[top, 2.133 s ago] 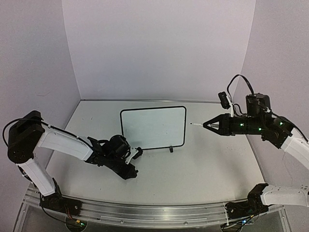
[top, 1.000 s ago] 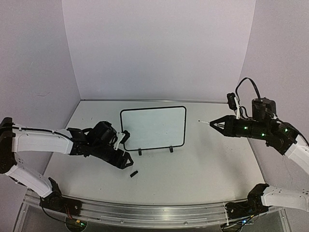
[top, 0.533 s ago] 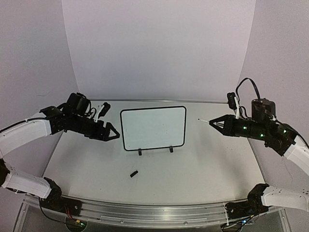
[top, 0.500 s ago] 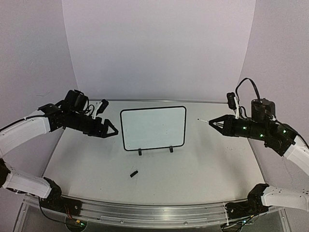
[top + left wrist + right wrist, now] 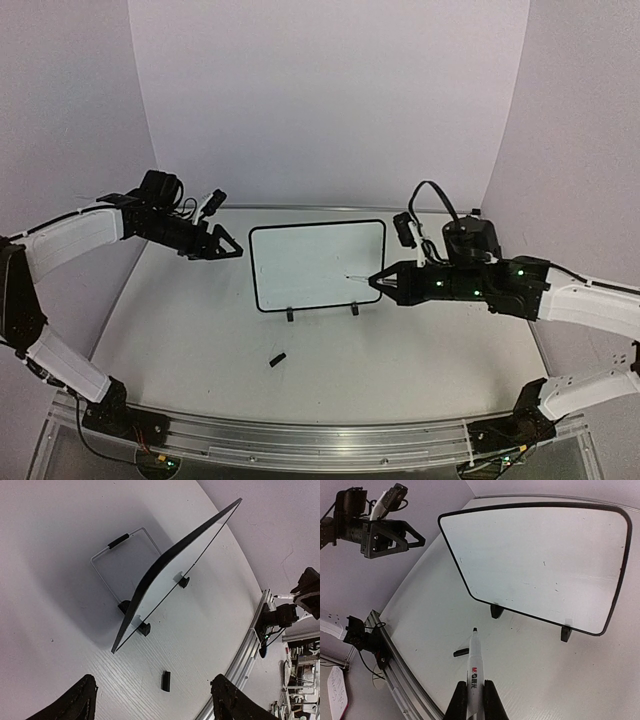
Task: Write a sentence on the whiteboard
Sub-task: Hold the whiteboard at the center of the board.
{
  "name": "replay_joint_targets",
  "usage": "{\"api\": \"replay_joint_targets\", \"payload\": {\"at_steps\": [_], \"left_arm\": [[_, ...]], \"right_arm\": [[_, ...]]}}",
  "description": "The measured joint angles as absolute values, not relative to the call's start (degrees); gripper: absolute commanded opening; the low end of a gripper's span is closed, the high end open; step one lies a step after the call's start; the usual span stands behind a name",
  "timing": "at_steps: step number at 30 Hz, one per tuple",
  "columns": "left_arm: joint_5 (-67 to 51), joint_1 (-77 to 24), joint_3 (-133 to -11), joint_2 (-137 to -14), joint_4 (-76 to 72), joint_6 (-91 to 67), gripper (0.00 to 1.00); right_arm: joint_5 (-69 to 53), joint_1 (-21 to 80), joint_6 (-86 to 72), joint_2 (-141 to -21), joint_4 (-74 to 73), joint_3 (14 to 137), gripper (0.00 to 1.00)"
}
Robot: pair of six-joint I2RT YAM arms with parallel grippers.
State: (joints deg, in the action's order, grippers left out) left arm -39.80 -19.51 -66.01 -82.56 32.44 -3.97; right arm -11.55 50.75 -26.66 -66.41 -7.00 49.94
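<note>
The whiteboard (image 5: 312, 258) stands upright on two black feet mid-table, its face (image 5: 540, 560) blank but for faint specks; no sentence shows. My right gripper (image 5: 383, 283) hovers at its lower right corner, shut on a white marker (image 5: 474, 667) whose bare tip (image 5: 349, 277) points at the board. In the right wrist view the right gripper (image 5: 474, 702) pinches the barrel. My left gripper (image 5: 228, 249) hangs open and empty, left of the board. The left wrist view shows the board (image 5: 172, 567) edge-on beyond the left gripper (image 5: 155, 705).
The black marker cap (image 5: 277, 358) lies loose on the table in front of the board, also seen as the cap (image 5: 166, 680) and the cap (image 5: 461, 652). A wire stand (image 5: 120, 560) props the board from behind. A metal rail (image 5: 300, 440) runs along the near edge.
My right arm has swung left and carried the marker to the board's lower right. My left arm rose off the table to the board's left, and the cap now lies on the table.
</note>
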Motion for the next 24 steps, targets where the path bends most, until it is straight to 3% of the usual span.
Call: {"api": "replay_joint_targets", "payload": {"at_steps": [7, 24], "left_arm": [[-40.67, -19.55, -69.57, -89.6, 30.27, -0.5, 0.72], [-42.28, -20.61, -75.02, -97.35, 26.52, 3.24, 0.25]], "right_arm": [[-10.92, 54.58, -25.77, -79.97, 1.81, 56.85, 0.0], [-9.91, 55.81, -22.33, -98.39, 9.52, 72.07, 0.0]]}}
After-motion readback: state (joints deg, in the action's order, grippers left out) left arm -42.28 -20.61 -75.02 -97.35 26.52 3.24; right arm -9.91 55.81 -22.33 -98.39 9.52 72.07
